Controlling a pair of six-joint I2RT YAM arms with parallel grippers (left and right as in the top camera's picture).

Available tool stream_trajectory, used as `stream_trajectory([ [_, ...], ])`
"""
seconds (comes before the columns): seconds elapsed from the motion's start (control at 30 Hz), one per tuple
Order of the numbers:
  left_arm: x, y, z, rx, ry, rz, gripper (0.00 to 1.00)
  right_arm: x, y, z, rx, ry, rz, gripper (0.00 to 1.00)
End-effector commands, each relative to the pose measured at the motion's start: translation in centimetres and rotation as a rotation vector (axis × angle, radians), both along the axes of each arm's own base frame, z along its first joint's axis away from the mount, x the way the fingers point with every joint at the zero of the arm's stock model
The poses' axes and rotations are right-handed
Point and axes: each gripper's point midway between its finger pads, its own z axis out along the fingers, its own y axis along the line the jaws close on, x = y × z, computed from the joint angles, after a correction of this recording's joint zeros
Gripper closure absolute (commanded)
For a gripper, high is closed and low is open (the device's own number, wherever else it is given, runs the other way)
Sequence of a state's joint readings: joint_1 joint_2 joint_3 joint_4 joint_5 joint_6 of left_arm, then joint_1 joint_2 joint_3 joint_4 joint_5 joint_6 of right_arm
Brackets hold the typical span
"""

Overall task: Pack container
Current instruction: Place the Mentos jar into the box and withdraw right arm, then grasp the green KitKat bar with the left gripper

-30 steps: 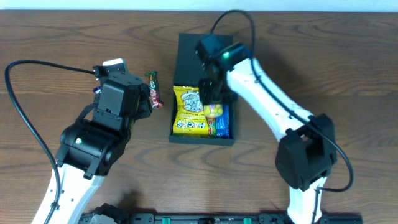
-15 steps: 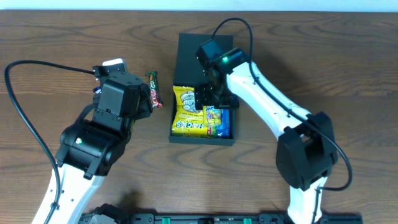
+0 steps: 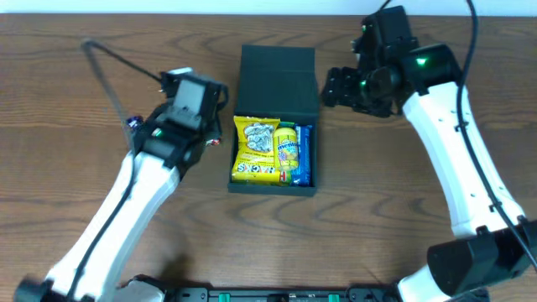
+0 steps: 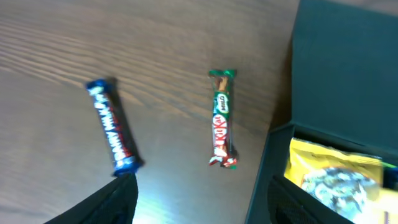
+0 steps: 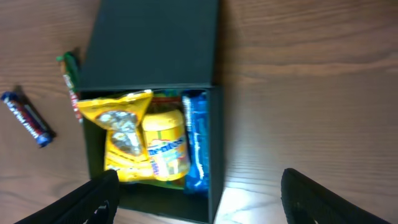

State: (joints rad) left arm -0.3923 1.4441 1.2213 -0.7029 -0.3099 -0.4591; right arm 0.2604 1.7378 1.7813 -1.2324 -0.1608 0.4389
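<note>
your left gripper (image 4: 199, 202) hangs spread by the red-and-green foil snack bar (image 4: 222, 118), probably next into the dark teal-green matte box (image 4: 348, 62); right gripper (image 5: 199, 193) spread, aside.

Overhead looks straight down on the whole table (image 3: 67, 50). Left wrist looks down from close by: blue bar (image 4: 112, 127), red-green bar (image 4: 222, 118), the container (image 4: 342, 62) at the right. Right wrist looks down from higher, container centred, both bars at the left edge.
</note>
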Motion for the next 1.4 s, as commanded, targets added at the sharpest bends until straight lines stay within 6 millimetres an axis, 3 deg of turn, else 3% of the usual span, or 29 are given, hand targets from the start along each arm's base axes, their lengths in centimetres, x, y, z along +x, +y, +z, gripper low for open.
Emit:
stream_trajectory([
  [0.0,1.1,-0.4,-3.1,-0.048,0.051,0.059,0.34,0.0,-1.0,-0.3,-0.028,0.005,0.023,0.19],
  [0.1,2.7,-1.2,-5.0,-0.112,0.07,0.047,0.39,-0.2,-1.4,-0.4,-0.051,0.012,0.039,0.19],
  [0.27,5.4,0.2,-7.8,-0.112,0.081,0.036,0.35,-0.4,-1.7,-0.5,-0.074,0.016,0.039,0.17],
  [0.37,6.3,-0.2,-9.7,-0.13,0.109,-0.03,0.34,-0.3,-1.7,-0.5,-0.073,0.013,0.038,0.16],
  [0.63,7.5,-0.6,-13.9,-0.136,0.155,-0.061,0.34,-0.3,-1.7,-0.5,-0.073,0.014,0.039,0.16],
  [0.97,8.5,0.6,-17.3,-0.136,0.177,-0.031,0.34,-0.4,-1.7,-0.5,-0.074,0.016,0.039,0.16],
  [1.13,8.9,-0.1,-18.6,-0.18,0.188,-0.078,0.33,-0.4,-1.7,-0.5,-0.074,0.016,0.039,0.16],
  [1.27,8.9,-0.1,-18.8,-0.174,0.192,-0.089,0.42,-0.4,-1.7,-0.6,-0.073,0.016,0.038,0.16],
  [1.37,8.8,0.0,-18.8,-0.172,0.193,-0.091,0.54,-0.4,-1.7,-0.5,-0.073,0.016,0.038,0.16],
])
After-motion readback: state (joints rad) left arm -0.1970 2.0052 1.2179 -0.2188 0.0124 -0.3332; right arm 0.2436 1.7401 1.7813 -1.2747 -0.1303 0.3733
